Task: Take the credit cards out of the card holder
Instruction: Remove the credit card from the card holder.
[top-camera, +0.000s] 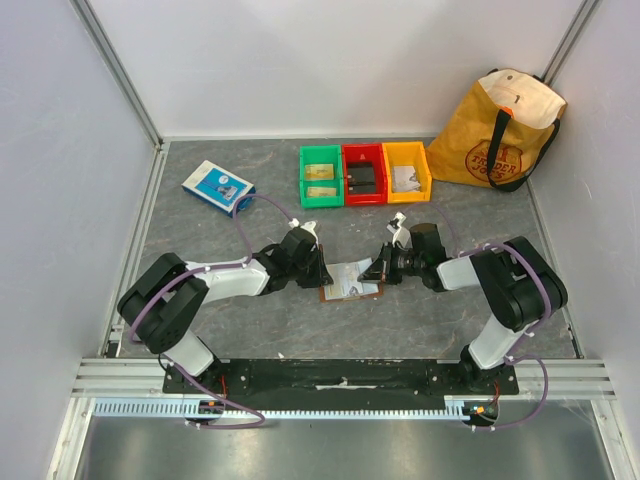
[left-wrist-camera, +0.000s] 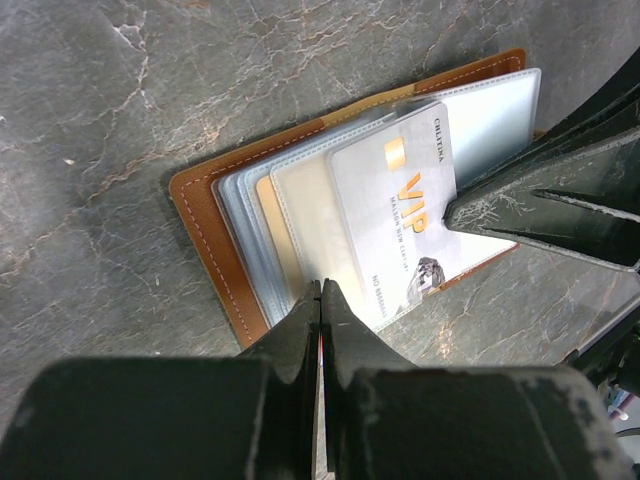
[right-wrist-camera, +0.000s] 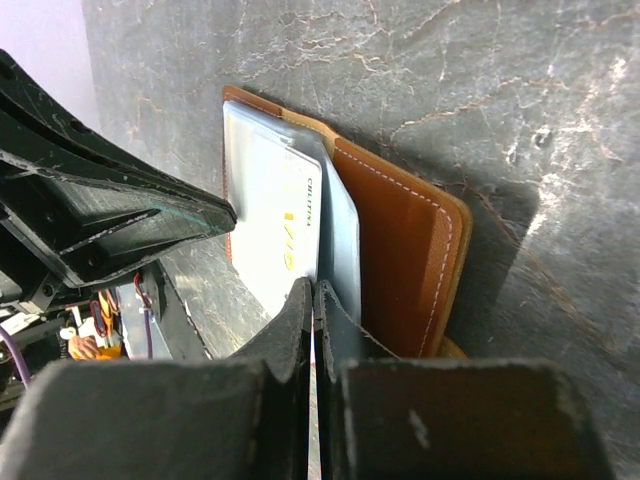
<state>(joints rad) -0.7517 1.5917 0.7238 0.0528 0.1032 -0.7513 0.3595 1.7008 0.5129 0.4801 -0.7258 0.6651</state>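
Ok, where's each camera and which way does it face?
Top: above and behind, looking down on the table; left arm and right arm show.
Left wrist: looks along the left gripper at the card holder.
Right wrist: looks along the right gripper at it from the other side.
Shared: both wrist views show the VIP card and the opposite gripper.

Sides: we've left gripper (top-camera: 325, 275) and right gripper (top-camera: 376, 272) crowding the card holder (top-camera: 352, 281).
Far side: open worktop (top-camera: 350, 228) up to bins (top-camera: 364, 199).

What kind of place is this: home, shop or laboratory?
Probably a robot laboratory cell: white panel walls on an aluminium frame enclose the grey table, and coloured sorting bins stand at its back.
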